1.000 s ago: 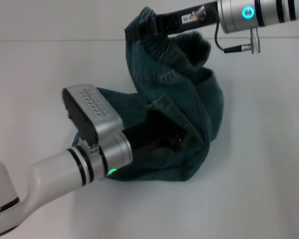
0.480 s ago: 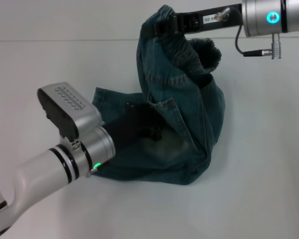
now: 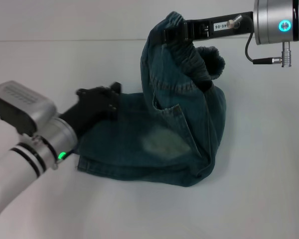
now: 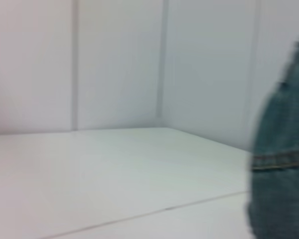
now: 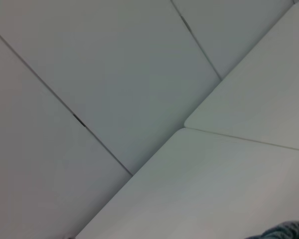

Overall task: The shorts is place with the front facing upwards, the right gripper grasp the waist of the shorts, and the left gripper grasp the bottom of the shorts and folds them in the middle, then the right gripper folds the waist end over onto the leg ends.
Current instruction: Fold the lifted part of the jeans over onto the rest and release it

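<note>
The right hand [image 3: 172, 34] reaches in from about 2 o'clock in the head view, its flat black body level, a small white label on it, and its fingers clenched on the waist [image 3: 189, 50] of the shorts [image 3: 159, 139], which it holds lifted above the surface [image 3: 269, 164]. The left hand [image 3: 107, 97] comes in low from about 8 o'clock, its silver wrist with black rings and a green light angled up toward the middle; its black fingertips sit at the far-left edge of the denim, at 10 o'clock from the garment's centre. Whether they are pinching cloth or released I cannot tell.

The shorts lie folded along their length, the lower half flat on the surface with a pale faded patch showing at the centre, the leg ends [image 3: 97, 164] stacked toward 8 o'clock. The waist end rises in a draped, puckered curve toward 1 o'clock.

Both wrist views show mostly white surface and wall panels; the left wrist view catches a strip of stitched denim at its edge.
</note>
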### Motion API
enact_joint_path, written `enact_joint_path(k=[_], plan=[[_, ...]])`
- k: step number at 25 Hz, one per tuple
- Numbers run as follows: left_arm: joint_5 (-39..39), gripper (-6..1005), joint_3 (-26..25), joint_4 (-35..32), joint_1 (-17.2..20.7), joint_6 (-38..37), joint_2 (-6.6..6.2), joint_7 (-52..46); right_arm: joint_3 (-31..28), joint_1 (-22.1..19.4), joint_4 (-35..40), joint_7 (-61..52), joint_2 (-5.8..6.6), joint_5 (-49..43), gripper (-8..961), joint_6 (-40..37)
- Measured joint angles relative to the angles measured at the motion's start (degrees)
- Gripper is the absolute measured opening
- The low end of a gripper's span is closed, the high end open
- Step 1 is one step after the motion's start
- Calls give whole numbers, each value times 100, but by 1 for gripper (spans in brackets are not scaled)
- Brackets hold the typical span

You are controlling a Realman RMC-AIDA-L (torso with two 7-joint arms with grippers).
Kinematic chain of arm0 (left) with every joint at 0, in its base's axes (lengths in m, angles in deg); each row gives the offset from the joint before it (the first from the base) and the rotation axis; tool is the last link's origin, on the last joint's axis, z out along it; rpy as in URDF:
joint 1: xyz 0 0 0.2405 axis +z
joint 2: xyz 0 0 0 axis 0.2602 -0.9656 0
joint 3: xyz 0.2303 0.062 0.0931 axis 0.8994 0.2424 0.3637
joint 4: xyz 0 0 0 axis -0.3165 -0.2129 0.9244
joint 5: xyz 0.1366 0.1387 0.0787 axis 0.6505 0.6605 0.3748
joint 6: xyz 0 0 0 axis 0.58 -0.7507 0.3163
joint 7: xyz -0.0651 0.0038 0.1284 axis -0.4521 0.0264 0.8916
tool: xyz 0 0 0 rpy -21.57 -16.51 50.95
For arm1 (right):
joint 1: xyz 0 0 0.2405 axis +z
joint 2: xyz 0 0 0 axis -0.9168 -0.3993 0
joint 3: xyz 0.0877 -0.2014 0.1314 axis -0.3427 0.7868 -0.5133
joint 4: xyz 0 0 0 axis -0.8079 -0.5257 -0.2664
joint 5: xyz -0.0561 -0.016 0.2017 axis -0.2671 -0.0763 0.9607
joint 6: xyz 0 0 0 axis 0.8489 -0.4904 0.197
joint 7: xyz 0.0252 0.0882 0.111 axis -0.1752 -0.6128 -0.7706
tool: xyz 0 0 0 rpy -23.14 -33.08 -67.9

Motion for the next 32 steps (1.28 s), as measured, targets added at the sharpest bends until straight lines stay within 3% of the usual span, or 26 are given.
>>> enact_joint_path(k=[6, 10, 14, 18, 23, 28, 32], plan=[[-24, 50, -984, -43, 252, -47, -1, 392, 22, -25, 0, 20, -4, 6, 64, -43], [-51, 53, -2102, -24, 480, -245, 0, 653, 83, 20, -3, 24, -57, -1, 64, -111], [-53, 55, -2485, -3, 593, -580, 0, 672, 420, 165, -83, 32, -142, -23, 64, -39], [-52, 57, -2638, 12, 629, -713, 0, 676, 888, 523, -526, 158, -199, -11, 69, 317], [-21, 60, -2611, 32, 622, -830, 0, 656, 1031, 1195, -1538, 586, -252, 0, 87, 776], [-6, 63, -2618, 144, 594, -1073, 0, 644, 1359, 1290, -1574, 639, -281, 173, 106, 872], [1, 65, -2613, 161, 589, -1100, 0, 641, 1411, 1219, -1567, 734, -268, 359, 179, 880]])
